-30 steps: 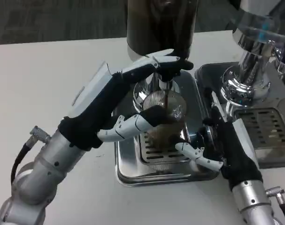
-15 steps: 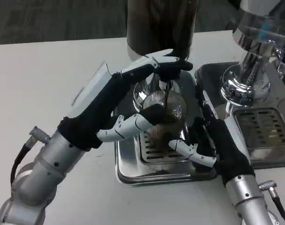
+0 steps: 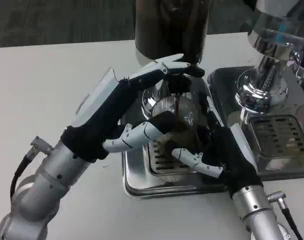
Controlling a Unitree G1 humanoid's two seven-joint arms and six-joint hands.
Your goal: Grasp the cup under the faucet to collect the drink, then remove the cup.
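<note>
Standing on a white table: dark dispenser, steel drip tray below it. Clear cup on the tray grate under the faucet, dark stream falling in. Left hand: fingers over the faucet lever, thumb above the cup. Right hand: fingers open at the cup's right side.

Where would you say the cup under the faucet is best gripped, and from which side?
Grip the cup around its side wall, probably from the right, where the right hand is. It stands upright under the faucet, so the top is blocked; the left hand occupies the left.
</note>
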